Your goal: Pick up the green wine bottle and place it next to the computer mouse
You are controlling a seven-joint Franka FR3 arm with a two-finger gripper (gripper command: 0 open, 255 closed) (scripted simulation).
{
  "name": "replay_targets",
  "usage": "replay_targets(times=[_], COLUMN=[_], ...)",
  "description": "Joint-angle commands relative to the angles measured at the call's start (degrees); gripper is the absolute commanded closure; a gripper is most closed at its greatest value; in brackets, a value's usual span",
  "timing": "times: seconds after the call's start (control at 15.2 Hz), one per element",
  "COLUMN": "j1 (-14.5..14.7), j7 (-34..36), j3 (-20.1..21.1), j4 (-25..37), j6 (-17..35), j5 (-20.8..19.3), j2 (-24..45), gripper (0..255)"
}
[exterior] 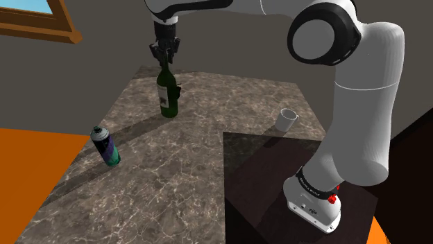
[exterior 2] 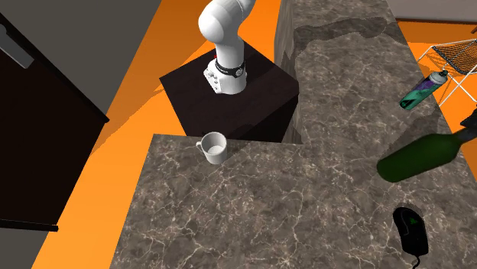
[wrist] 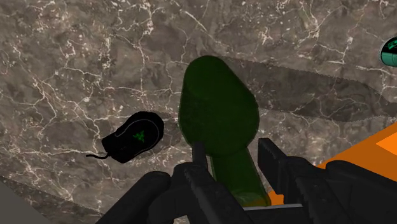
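Dark marble counter point(exterior: 173, 173) spreads across the shoulder view, with orange floor point(exterior: 35, 152) at the left and a wooden window frame point(exterior: 41, 28) in the upper left corner. Near the frame's upper middle, the green bottle point(exterior: 168, 93) is under the black gripper point(exterior: 165, 59), whose jaws are open around its neck from above; the bottle stands upright on the counter. A spray can point(exterior: 105, 146) is seen tilted at the left of the counter, well apart from the bottle, and a white mug point(exterior: 286, 119) stands at the right, near the dark stand point(exterior: 257, 187). In the second exterior view the bottle point(exterior 2: 420, 158) is seen at the right edge, with the mouse point(exterior 2: 411, 229) near it in the lower right corner, the two apart. The mug point(exterior 2: 213, 147) is placed just below the stand point(exterior 2: 229, 107), and the can point(exterior 2: 423, 89) lies at the upper right. In the wrist view the bottle's neck is between the open fingers of the gripper point(wrist: 233, 153), and the black mouse point(wrist: 133, 135), marked with a green logo, lies on the marble beside the bottle's base.
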Motion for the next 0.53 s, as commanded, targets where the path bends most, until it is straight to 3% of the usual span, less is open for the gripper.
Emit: replay_targets(times=[0.0,0.13,0.2,0.46], j1=[0.0,0.0,0.0,0.0], j7=[0.0,0.0,0.0,0.0], j3=[0.0,0.0,0.0,0.0], j4=[0.0,0.0,0.0,0.0], j6=[0.0,0.0,0.0,0.0], j5=[0.0,0.0,0.0,0.0], j2=[0.0,0.0,0.0,0.0], gripper=[255,255,0,0])
